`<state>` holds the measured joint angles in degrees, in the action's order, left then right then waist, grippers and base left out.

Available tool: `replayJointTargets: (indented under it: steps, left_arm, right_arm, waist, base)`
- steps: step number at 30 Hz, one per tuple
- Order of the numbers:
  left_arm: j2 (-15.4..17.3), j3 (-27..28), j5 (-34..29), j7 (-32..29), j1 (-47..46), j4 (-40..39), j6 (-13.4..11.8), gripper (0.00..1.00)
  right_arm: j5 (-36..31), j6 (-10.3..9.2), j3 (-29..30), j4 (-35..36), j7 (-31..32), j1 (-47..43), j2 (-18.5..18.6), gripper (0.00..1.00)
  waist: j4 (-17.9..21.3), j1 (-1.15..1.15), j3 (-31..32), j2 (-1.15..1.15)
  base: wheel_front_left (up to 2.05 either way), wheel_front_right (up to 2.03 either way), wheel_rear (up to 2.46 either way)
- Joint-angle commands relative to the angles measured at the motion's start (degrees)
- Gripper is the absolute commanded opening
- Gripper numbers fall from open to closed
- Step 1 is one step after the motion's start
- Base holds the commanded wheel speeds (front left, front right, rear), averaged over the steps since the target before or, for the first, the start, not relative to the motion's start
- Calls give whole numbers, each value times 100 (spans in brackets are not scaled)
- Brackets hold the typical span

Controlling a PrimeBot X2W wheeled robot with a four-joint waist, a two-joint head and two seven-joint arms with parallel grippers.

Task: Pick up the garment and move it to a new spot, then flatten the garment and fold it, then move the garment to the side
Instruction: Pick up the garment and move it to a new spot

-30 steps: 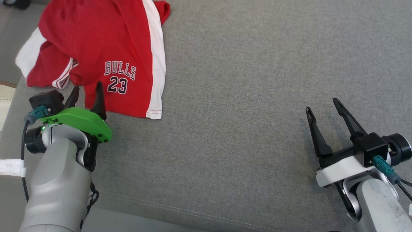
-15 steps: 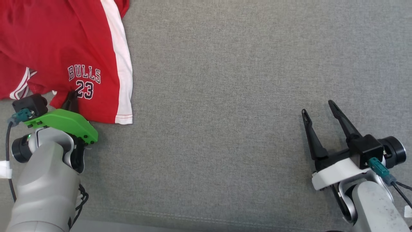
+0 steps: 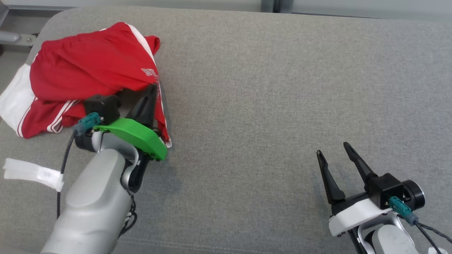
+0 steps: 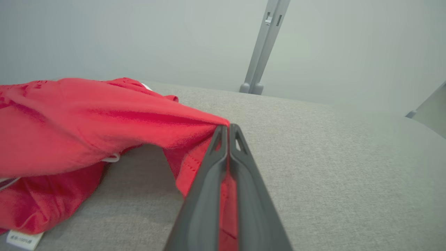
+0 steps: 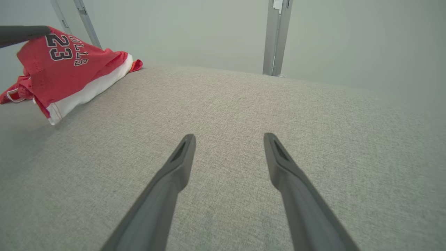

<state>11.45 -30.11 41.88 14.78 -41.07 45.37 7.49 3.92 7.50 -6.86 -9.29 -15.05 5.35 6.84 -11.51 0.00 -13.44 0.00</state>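
The garment (image 3: 81, 67) is red with white side bands and dark numerals. Beneath it, the cushion (image 3: 265, 88) is grey.

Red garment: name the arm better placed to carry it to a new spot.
Left. The left gripper is shut on the red garment; the right gripper hangs open, far across the cushion.

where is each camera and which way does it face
head view: on the head, looking down at the grey cushion; both arms, left gripper shut on red Bulls shorts, right gripper open.
left wrist view: along its shut fingers, toward the wall.
right wrist view: along its open fingers, across the cushion.
all three show the shorts.
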Motion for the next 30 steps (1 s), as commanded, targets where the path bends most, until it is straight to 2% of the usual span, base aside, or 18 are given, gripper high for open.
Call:
replayJointTargets:
  steps: [1,5,8,12,16,23,26,27,28,30]
  left_arm:
    - [-37,-244,40,-12,124,-315,2,0]
    - [-130,-762,135,-210,190,-1071,1,0]
    - [-314,-1071,226,-413,186,-1558,1,0]
    - [-523,-1291,240,-663,10,-1819,-43,0]
    - [-764,-1501,222,-828,-253,-1671,-168,0]
    - [-853,-2164,90,-855,-1032,-1187,-288,0]
    - [-835,-2382,354,-801,-1297,-1054,-510,0]
    - [-835,-2382,354,-801,-1297,-1054,-510,0]
    - [-831,-2513,284,-737,-1565,-738,-725,0]
    - [-830,-2608,251,-697,-1706,-283,-887,0]
  right_arm:
    - [65,-2,-36,-17,-20,-122,-34,100]
    - [98,-2,-63,-5,-20,-217,-109,100]
    - [125,-2,-71,-7,-20,-232,-160,100]
    - [153,-2,-118,7,-20,-137,-232,100]
    - [206,-2,-196,13,-20,42,-320,100]
    - [355,-3,-399,-33,-20,246,-392,100]
    - [551,-3,-441,1,-20,280,-395,100]
    - [551,-3,-441,1,-20,280,-395,100]
    - [657,-3,-478,10,-20,308,-398,100]
    - [751,-3,-488,16,-20,323,-394,100]
  waist:
    - [226,0,439,0]
    - [557,0,620,0]
    - [862,0,695,0]
    - [1343,0,648,0]
    - [1921,0,478,0]
    - [2868,0,193,0]
    - [3140,0,81,0]
    - [3140,0,81,0]
    - [3286,0,2,0]
    - [3406,0,-56,0]
  base:
    - [0,0,0]
    - [0,0,0]
    - [0,0,0]
    - [0,0,0]
    - [0,0,0]
    - [0,0,0]
    - [0,0,0]
    - [0,0,0]
    - [0,0,0]
    - [0,0,0]
